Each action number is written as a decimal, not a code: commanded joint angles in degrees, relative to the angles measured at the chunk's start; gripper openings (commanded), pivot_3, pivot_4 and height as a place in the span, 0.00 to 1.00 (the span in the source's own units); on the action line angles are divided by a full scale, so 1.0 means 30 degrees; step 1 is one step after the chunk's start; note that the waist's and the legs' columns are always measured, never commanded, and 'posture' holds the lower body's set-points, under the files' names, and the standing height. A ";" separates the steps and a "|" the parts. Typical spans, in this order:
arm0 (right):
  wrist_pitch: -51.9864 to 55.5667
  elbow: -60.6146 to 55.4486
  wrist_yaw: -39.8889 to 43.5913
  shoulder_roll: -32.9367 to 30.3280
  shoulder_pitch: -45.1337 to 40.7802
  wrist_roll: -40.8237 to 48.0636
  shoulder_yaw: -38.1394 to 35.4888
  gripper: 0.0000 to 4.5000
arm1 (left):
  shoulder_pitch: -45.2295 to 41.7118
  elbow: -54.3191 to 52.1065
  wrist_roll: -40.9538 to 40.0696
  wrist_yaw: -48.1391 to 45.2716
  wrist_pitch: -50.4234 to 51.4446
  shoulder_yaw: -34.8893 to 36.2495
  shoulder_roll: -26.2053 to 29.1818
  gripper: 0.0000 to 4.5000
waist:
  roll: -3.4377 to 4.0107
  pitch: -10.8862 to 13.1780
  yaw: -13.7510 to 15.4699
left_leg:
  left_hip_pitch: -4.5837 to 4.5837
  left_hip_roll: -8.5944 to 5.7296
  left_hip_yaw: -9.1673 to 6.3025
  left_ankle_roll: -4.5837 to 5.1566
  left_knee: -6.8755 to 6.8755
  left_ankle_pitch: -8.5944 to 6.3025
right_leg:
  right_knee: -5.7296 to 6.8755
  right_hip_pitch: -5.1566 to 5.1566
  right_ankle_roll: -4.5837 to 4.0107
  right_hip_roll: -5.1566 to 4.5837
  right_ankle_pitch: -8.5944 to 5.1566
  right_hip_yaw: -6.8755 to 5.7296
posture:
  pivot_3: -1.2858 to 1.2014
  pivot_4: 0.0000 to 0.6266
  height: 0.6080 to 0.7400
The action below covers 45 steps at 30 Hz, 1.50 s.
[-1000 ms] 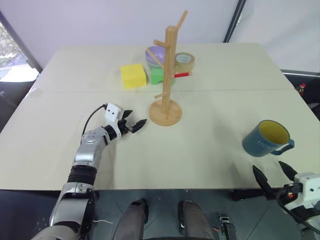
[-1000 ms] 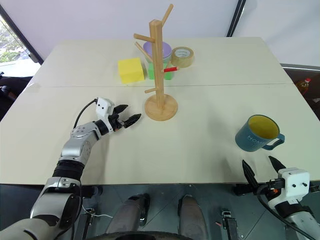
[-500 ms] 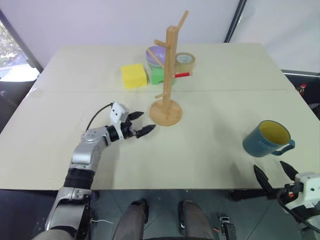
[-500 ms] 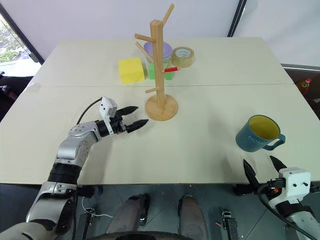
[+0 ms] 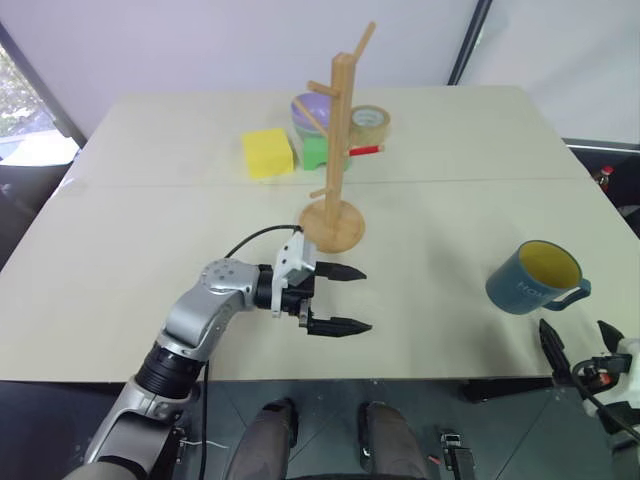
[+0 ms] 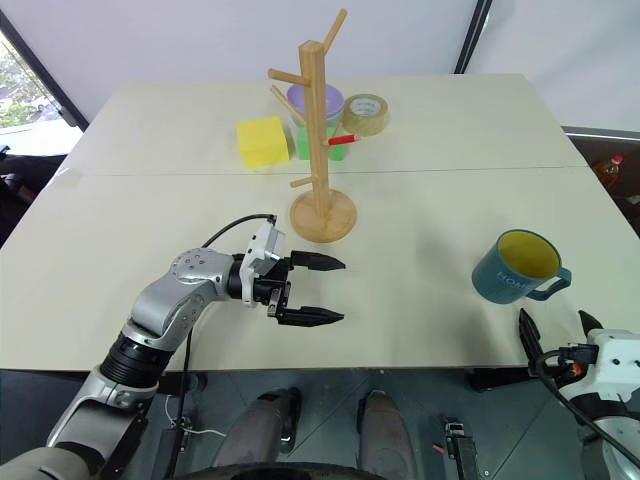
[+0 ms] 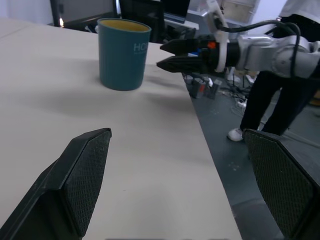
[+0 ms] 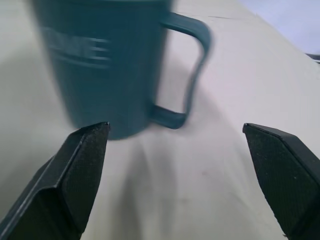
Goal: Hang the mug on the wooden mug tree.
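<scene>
Right wrist view puts the mug (image 8: 107,65) just ahead of our right gripper (image 6: 558,337), handle (image 8: 187,75) between the wide, empty fingers. The mug stands upright near the table's (image 5: 150,150) right front corner, well apart from the tree (image 5: 335,150). Our left gripper (image 5: 340,298), also wide and empty, has swung away from the tree's base and now points toward the mug, so the base is free. The right has probably drifted slightly outward. Bare tabletop lies between mug and tree; the front edge is close.
</scene>
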 commanded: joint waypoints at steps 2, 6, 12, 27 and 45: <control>-0.0385 0.1502 -0.0140 -0.0753 -0.0979 -0.0063 -0.0905 0.98 | -0.0184 -0.0818 -0.0207 -0.0018 -0.0136 -0.0068 0.0055 1.00 | 0.0006 -0.0002 -0.0030 | 0.0001 -0.0001 0.0009 0.0004 0.0002 -0.0001 | 0.0000 0.0000 -0.0003 0.0000 0.0003 0.0001 | 0.52 0.24 1.00; -0.0506 0.2403 0.0002 -0.1278 -0.1953 -0.0231 -0.0734 0.98 | -0.0064 -0.1012 -0.0275 0.0066 -0.0080 -0.0046 0.0103 1.00 | 0.0011 -0.0005 -0.0015 | 0.0002 -0.0003 0.0042 0.0007 0.0007 0.0001 | 0.0006 0.0003 -0.0003 0.0006 0.0003 0.0000 | 0.52 0.24 1.00; -0.0289 0.3460 0.0255 -0.1977 -0.3545 -0.0468 -0.0355 0.98 | 0.0120 -0.1274 -0.0273 0.0388 -0.0047 0.0025 0.0121 1.00 | 0.0015 -0.0008 -0.0021 | 0.0006 -0.0001 0.0043 0.0009 0.0007 0.0003 | 0.0009 0.0008 -0.0013 0.0021 0.0012 0.0000 | 0.52 0.24 1.00; 0.0090 0.4653 0.1654 -0.2569 -0.5188 -0.0163 0.0251 0.07 | 0.0462 -0.1408 -0.0228 0.1040 -0.0214 0.0460 0.0512 1.00 | 0.0017 -0.0008 -0.0027 | 0.0018 -0.0009 0.0038 0.0011 0.0010 0.0004 | 0.0023 0.0015 -0.0011 0.0056 0.0013 0.0001 | 0.52 0.24 1.00; 0.6597 -0.3537 0.5239 -0.9917 -1.5097 -0.1057 0.8230 0.01 | -0.0494 0.2703 -0.0972 0.2180 -0.1315 0.5900 0.2548 1.00 | -0.0002 0.0035 -0.0371 | 0.0040 0.0018 0.0021 0.0008 0.0061 0.0005 | 0.0144 -0.0012 0.0029 0.0078 -0.0015 -0.0014 | 0.52 0.24 1.00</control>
